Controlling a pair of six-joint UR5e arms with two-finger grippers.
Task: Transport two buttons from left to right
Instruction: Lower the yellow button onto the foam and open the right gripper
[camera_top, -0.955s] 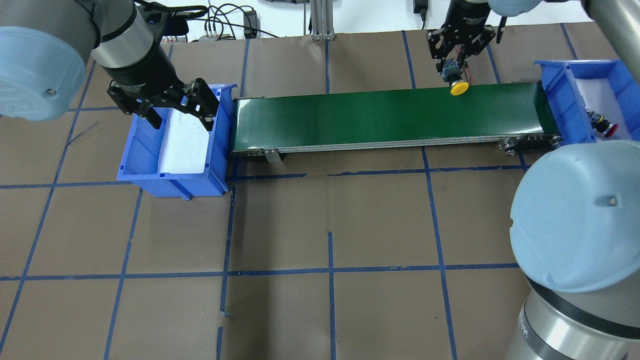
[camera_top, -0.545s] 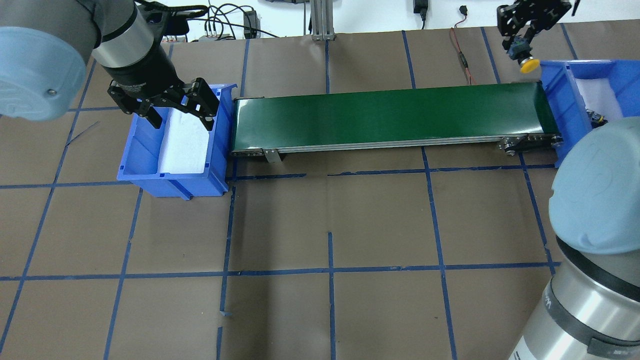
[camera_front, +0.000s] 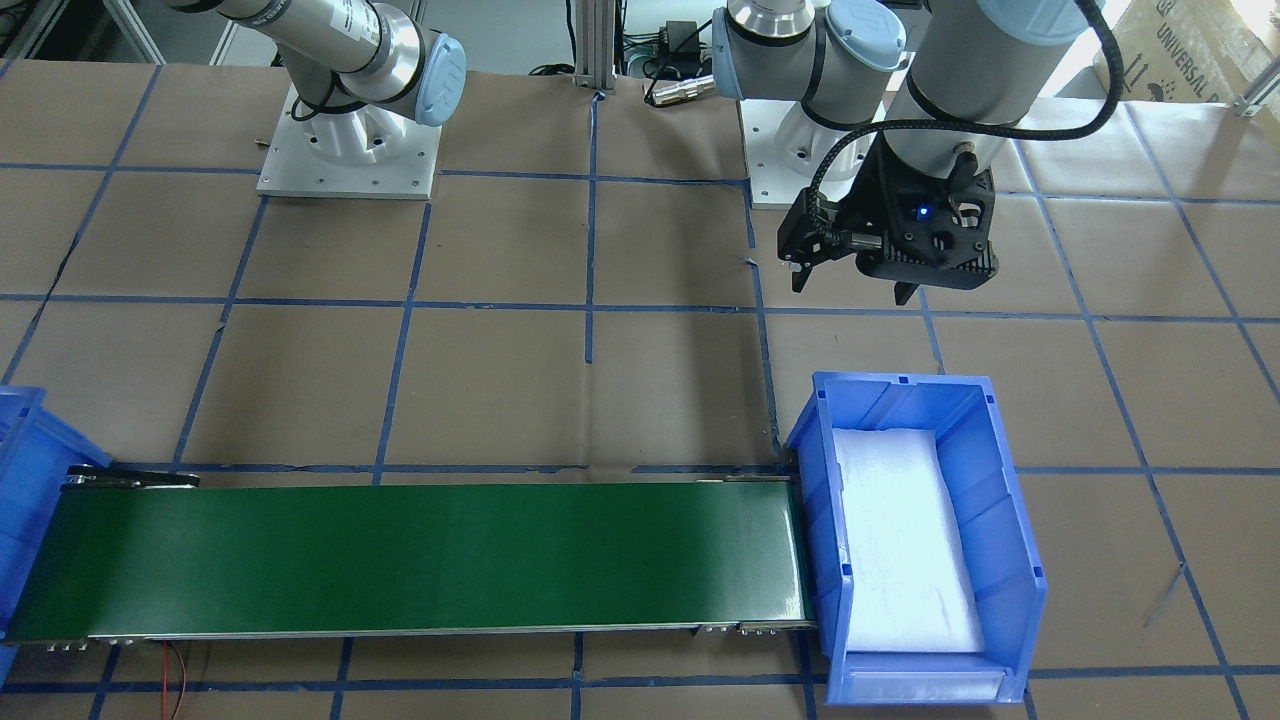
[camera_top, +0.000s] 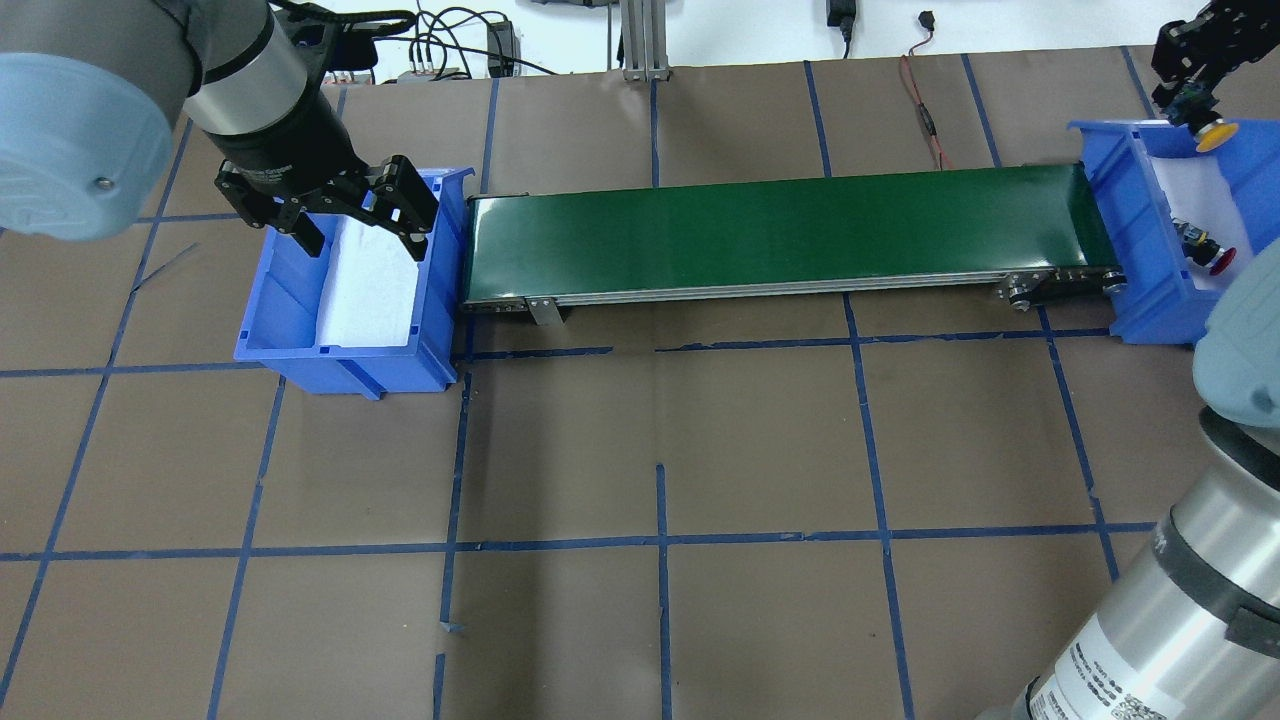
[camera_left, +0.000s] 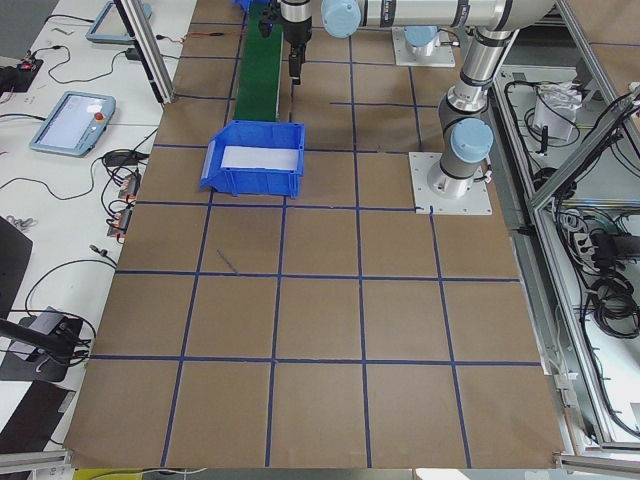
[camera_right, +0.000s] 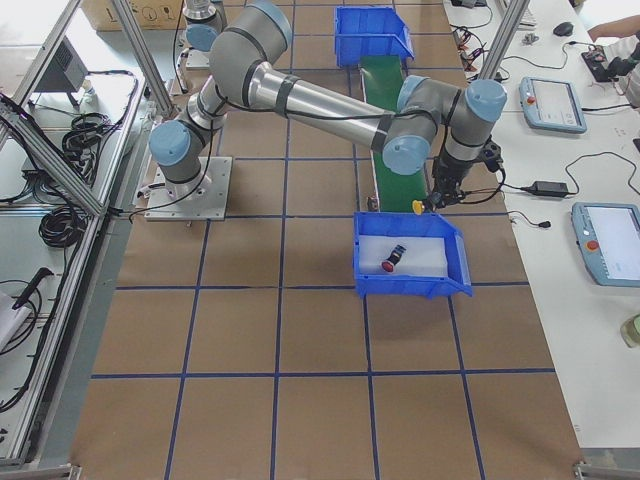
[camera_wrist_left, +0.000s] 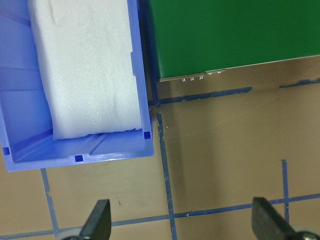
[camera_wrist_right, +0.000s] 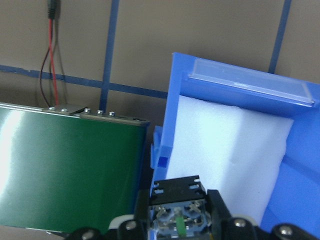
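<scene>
The yellow button (camera_top: 1216, 136) hangs cap-down over the far end of the right blue bin (camera_top: 1135, 180), with my right gripper (camera_top: 1192, 104) shut on its grey block (camera_wrist_right: 177, 218). On that bin's white foam lies the red button (camera_top: 1212, 257), also visible from the side as the red button (camera_right: 393, 259). My left gripper (camera_top: 362, 236) hovers open and empty near the left blue bin (camera_top: 290, 340); in its wrist view the two fingertips (camera_wrist_left: 100, 220) stand wide apart over bare table.
A green conveyor belt (camera_top: 780, 235) runs between the two bins. A red and black wire (camera_top: 925, 110) lies behind the belt's right end. Brown paper with a blue tape grid (camera_top: 660, 540) covers the table in front.
My right gripper has carried the yellow button rightward from above the belt's far edge to over the right bin. The left arm has not moved.
</scene>
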